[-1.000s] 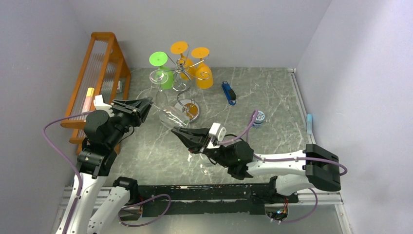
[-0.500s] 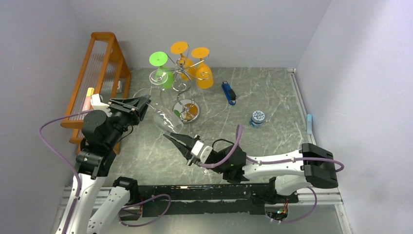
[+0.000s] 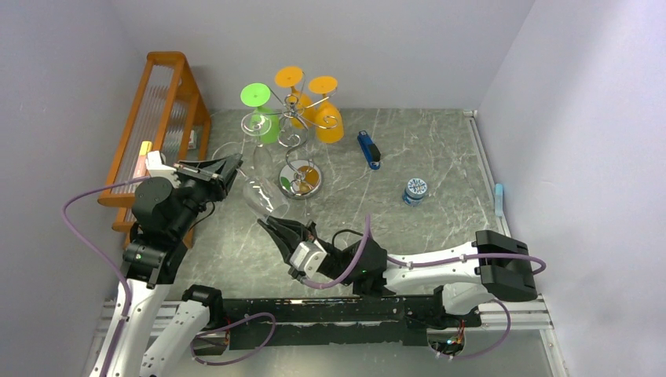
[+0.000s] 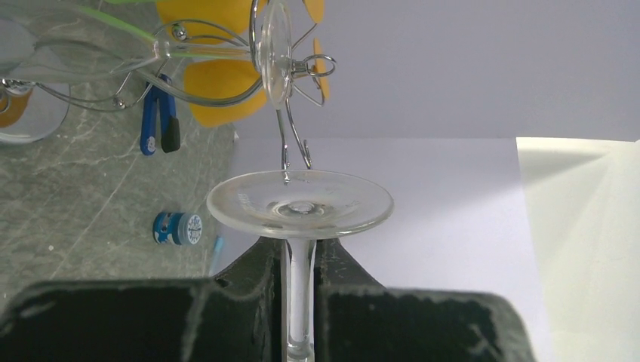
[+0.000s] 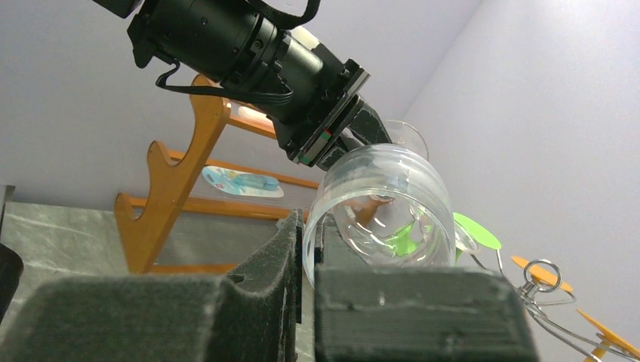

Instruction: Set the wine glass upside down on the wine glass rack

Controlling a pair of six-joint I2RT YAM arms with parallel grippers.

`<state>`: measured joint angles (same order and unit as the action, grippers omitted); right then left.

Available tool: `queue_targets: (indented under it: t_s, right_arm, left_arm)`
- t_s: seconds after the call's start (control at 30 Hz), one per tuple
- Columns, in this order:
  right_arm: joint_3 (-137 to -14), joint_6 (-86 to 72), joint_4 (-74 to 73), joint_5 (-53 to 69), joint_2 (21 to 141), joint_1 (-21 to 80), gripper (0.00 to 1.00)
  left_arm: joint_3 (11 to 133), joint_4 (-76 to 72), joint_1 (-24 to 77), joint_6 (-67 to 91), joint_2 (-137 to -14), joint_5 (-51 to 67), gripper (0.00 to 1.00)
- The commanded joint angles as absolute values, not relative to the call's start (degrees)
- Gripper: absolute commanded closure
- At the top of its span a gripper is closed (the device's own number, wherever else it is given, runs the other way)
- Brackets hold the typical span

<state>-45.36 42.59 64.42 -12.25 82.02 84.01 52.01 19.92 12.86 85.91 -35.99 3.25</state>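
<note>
Left gripper (image 3: 232, 166) clamps wine glass (image 3: 264, 199) stem, glass tilted near rack (image 3: 298, 135); right gripper (image 3: 272, 226) closed on bowl rim.

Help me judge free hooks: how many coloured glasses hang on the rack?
3 on the rack: green glass at left, rear orange glass at the back, right orange glass at right. Clear ones may go unseen.

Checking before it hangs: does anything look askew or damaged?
Nothing spilled or broken. The wine glass lies tilted in the air, left pincer shut on its stem, bowl rim pinched in the right pincer; it is not yet on the wine glass rack.
</note>
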Motion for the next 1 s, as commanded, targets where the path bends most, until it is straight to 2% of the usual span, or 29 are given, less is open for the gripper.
queue_targets:
  t_s: [0.0,0.03,0.17,0.23,0.47,0.67,0.97]
  right_arm:
    - [-46.41,40.91,67.59,-4.41,81.94,88.08,1.0]
    - [-46.36,40.27,67.58,-4.59,81.84,88.13,0.98]
    - [-45.17,36.5,69.46,-5.91,81.64,88.08,0.76]
    - [-44.32,34.83,71.22,-6.63,81.65,88.08,0.69]
    - [-42.89,30.5,74.69,-9.27,81.77,88.08,0.54]
    - [-39.66,24.44,71.31,-9.57,77.56,88.13,0.44]
    - [-43.01,8.93,48.47,-13.09,65.99,86.73,0.4]
  left_arm:
    - [51.31,12.68,11.78,83.96,-36.36,-3.79,0.95]
    - [51.06,11.55,11.78,83.24,-36.2,-3.78,0.95]
    - [48.7,3.29,11.78,80.07,-35.08,-2.85,0.95]
    - [47.99,0.66,11.78,78.88,-34.54,-2.84,0.95]
    - [45.83,-7.83,11.78,76.54,-33.37,-2.63,0.95]
    - [45.26,-13.68,11.78,67.16,-32.16,-3.08,0.95]
    - [45.62,-16.52,11.78,45.46,-30.8,4.37,0.95]
